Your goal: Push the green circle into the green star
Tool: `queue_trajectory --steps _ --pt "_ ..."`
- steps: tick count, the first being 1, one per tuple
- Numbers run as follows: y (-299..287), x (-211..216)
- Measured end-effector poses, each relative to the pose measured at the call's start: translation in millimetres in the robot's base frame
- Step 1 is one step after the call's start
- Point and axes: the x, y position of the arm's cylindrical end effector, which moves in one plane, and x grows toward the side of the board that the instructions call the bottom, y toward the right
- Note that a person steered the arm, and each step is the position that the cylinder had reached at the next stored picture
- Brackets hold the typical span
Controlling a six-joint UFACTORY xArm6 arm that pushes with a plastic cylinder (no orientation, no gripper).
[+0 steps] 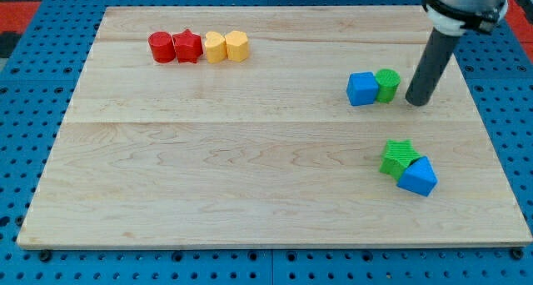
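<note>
Here the wooden board (250, 177) fills most of the view, a pale plank surface lying on a blue pegboard (25, 152) that shows at the view's left, right and bottom edges. Next in size is the dark rod (433, 60) of the arm, coming down from the view's top right corner and leaning slightly. There is no claw on it to be wide or narrow; it ends only in my tip (418, 101), which rests on the board just to the right of the green circle (387, 84), a small gap between them.

The green circle stands on the right part of the board, touching the blue cube (362, 88) on its left side. Nearer the view's bottom and well apart from that pair, the green star (399, 157) sits with a blue triangular block (418, 177) touching it on its lower right. The star lies almost straight below the circle in the view, slightly to the right.

Far off at the top left, four small blocks form a tight row: a red cylinder (161, 47), a red star (188, 46), a yellow block (215, 47) whose shape I cannot tell, and a yellow hexagon-like block (237, 45), each touching its neighbour.
</note>
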Motion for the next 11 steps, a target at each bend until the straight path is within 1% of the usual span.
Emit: queue_trajectory --steps 1,2,3,4,5,10,11 --pt "0 -32" --pt "-15 -57" --pt "-39 -60" --pt "-41 -59" --pt "-40 -51" --pt "-36 53" --pt "-36 56"
